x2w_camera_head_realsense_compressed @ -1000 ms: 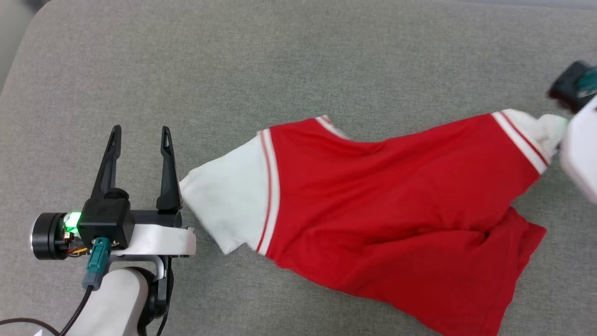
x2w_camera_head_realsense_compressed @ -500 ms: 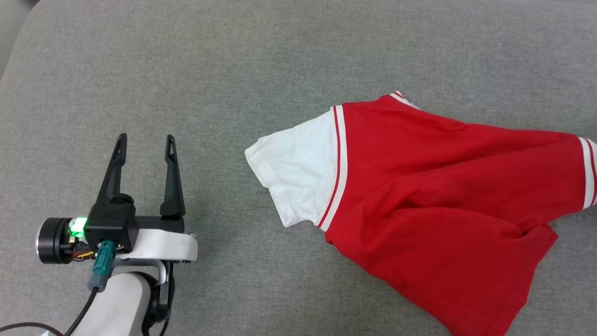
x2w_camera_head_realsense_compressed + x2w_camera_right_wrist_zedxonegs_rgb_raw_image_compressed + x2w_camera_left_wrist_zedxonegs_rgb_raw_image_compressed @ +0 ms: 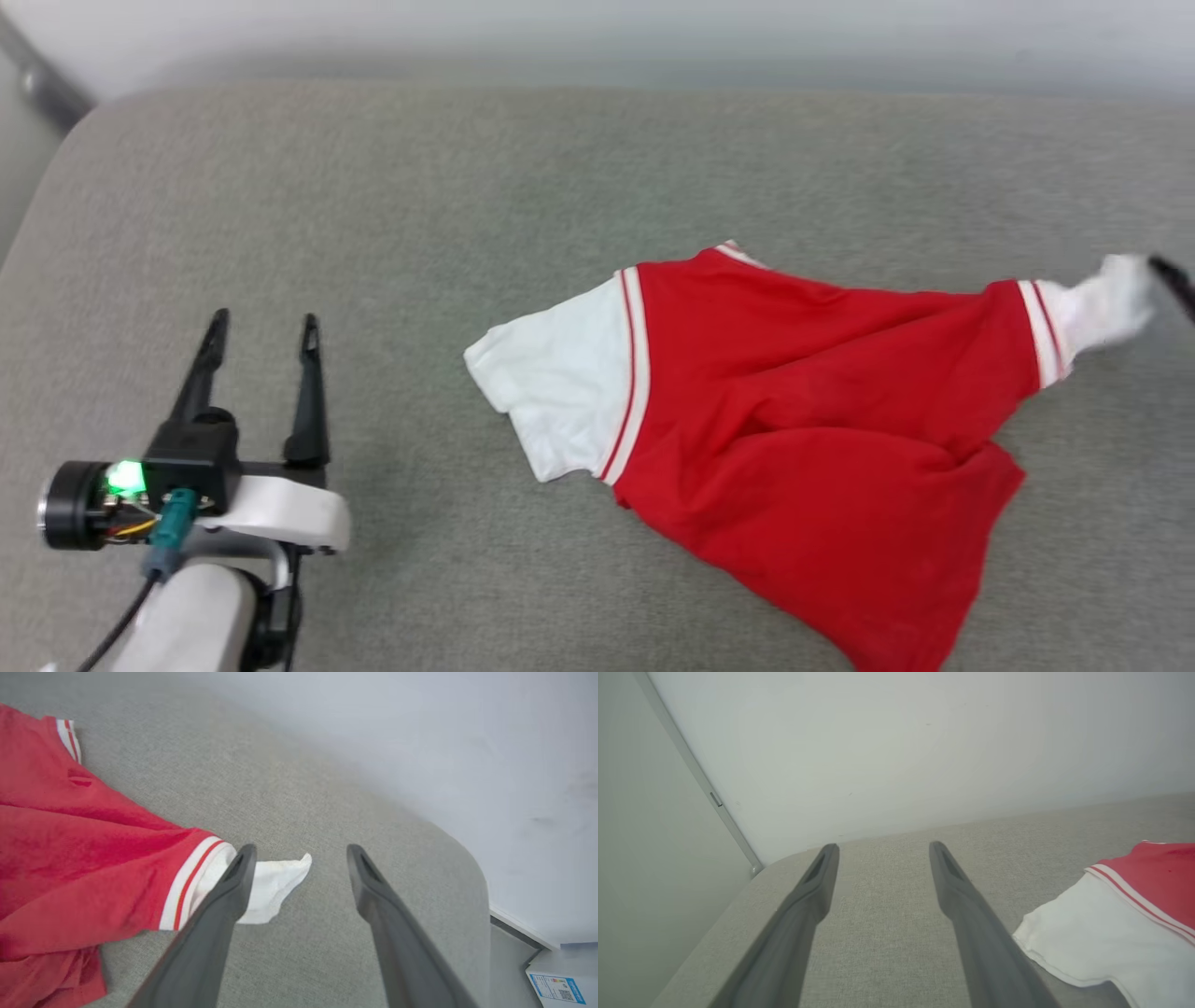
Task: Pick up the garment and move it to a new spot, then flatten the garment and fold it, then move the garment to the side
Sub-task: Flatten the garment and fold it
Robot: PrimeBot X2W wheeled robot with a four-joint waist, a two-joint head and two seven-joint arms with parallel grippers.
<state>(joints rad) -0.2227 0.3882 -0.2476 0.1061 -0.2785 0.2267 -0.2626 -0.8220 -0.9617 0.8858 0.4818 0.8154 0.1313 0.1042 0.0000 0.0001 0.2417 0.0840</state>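
The garment (image 3: 803,439) lies crumpled on the grey cushion (image 3: 467,187), right of centre in my head view. Its red body is twisted and creased, one white sleeve (image 3: 551,392) points toward my left side, and the other sleeve (image 3: 273,886) is stretched out to a point at the far right. I judge the move to a new spot to be about done and the flattening to be the step in hand, since the shirt is on the cushion but far from smooth. The right end effector (image 3: 302,849) hangs over that stretched sleeve with its fingers spread wide. The sleeve tip lies beneath and between them, pinched by nothing. The left end effector (image 3: 263,322) is equally wide and holds nothing. It sits high over bare cushion, well apart from the near sleeve, fingers pointing toward the back wall (image 3: 924,742). Next I would need a grip on each side of the shirt, likely at the shoulders or hem corners, to pull the cloth taut and even. The left arm has to travel across to the near sleeve first.
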